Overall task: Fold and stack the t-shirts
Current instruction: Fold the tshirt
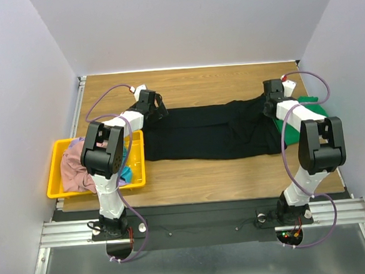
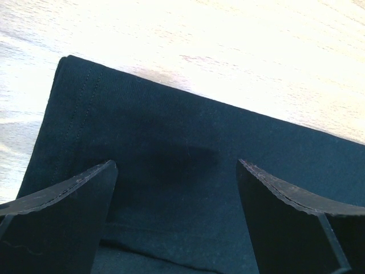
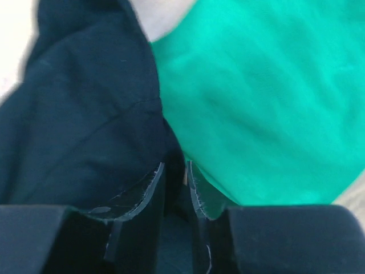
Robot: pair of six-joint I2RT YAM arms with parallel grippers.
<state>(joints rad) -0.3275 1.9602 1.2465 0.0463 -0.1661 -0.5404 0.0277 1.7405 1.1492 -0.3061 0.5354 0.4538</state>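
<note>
Black tee [image 1: 207, 132]: left pincer [image 2: 177, 165] wide above; right pincer [image 3: 175, 171] pinching it, green tee [image 3: 256, 103] adjacent.

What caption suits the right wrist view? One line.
The right gripper pinches the black t-shirt beside the green t-shirt.

- Left arm [image 1: 103, 154]: base at the near edge, elbow raised, forearm angled forward and to its right, wrist pitched down.
- Left gripper [image 2: 177, 171]: fingers spread wide, pointing down.
- Right arm [image 1: 321, 143]: base at the near edge, elbow raised, forearm reaching forward and slightly left, wrist low.
- Right gripper [image 3: 175, 171]: fingers nearly together with only a thin slit between them, pinching a fold of the black t-shirt [image 3: 85, 114].
</note>
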